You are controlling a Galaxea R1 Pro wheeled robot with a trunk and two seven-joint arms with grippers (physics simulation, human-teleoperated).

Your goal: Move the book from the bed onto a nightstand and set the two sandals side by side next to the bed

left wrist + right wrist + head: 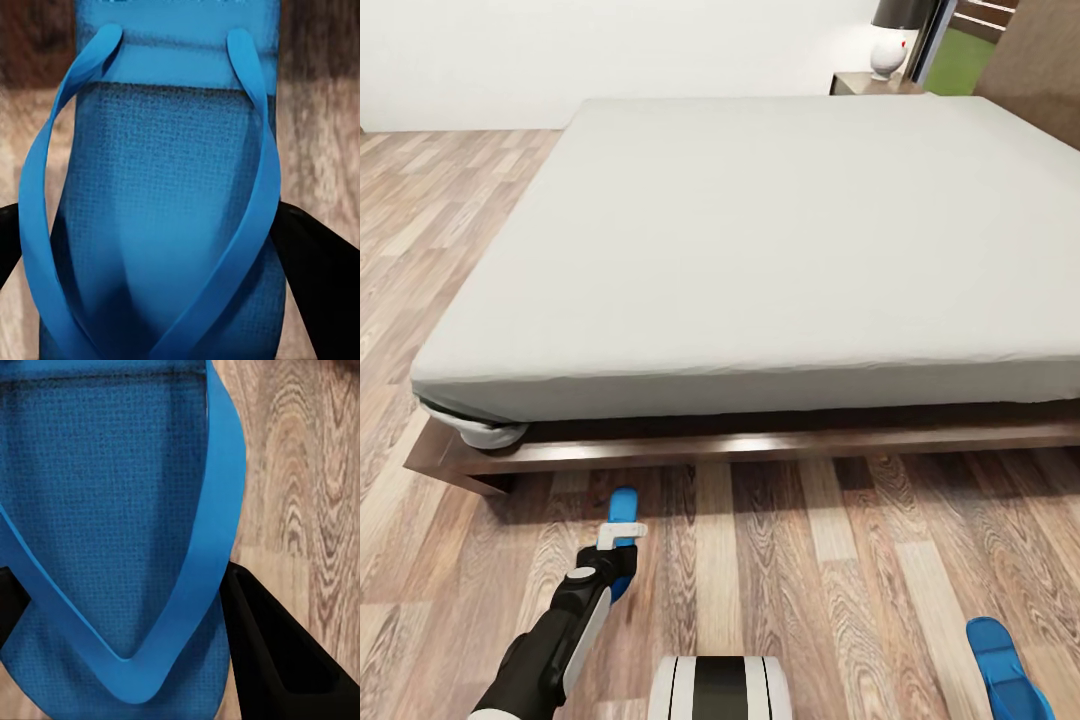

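No brand, label or readable writing anywhere on view.

Two flat bright blue sandals counted. One bright blue sandal (622,515) held by the left claw above the brown wood-plank floor (780,580), just in front of the dark brown wooden bed frame (760,445), partly covered by the left claw (622,540). Seen up close from the left wrist as a blue textured sole with two thin straps (161,225), a black fingertip (319,285) at either side of it; closed on the sandal. Second blue sandal (1005,670) well off to the right of the left claw, held off the floor by the right claw at the lower right corner of the head view, far apart from the first. From the right wrist, the same kind of blue sole and V-shaped strap (112,532) lying between the black fingers (277,660) of the right claw; one finger clear beside the sole's edge, the other barely in frame; gripping the sandal.

One large low bed with a plain pale grey mattress (780,240) beyond the left claw. One low dark brown nightstand (870,84) far past the mattress, at the far right corner by the white wall (610,50), carrying one round white lamp base (888,55) under a dark shade.
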